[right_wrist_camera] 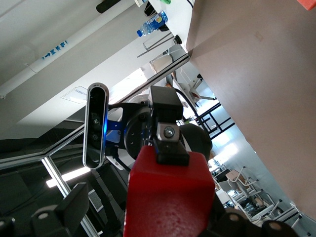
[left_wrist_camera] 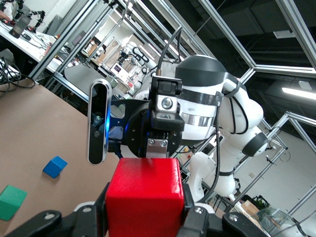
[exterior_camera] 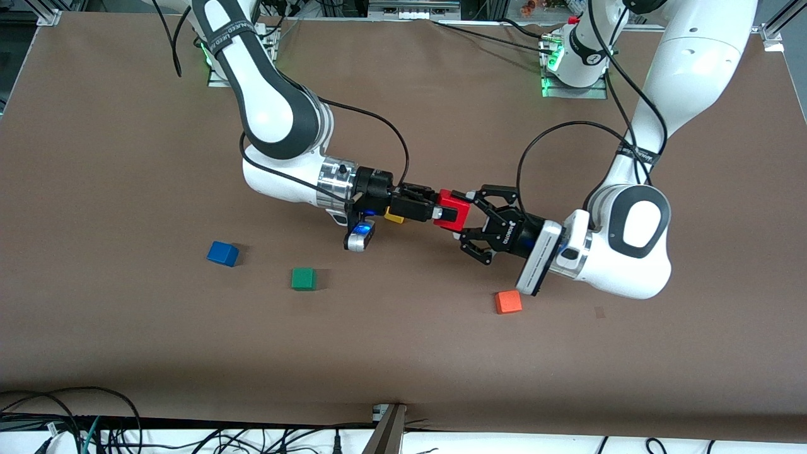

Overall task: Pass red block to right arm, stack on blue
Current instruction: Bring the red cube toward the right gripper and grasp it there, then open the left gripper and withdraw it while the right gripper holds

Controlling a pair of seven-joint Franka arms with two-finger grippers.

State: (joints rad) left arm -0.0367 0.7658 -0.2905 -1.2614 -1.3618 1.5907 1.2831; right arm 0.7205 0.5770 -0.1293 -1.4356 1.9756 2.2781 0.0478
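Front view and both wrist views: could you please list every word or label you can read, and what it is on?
"ROBOTIQ": on the right gripper, which meets the left gripper at the red block above the middle of the table.
Print on the right arm's black band: too blurred to read.
Print on the left arm's black band: too small to read.
Blue marks on the white pipe: unreadable.

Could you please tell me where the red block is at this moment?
In the front view, the red block is in the air over mid-table, between the left gripper and the right gripper, with a yellow cube just below the left gripper.
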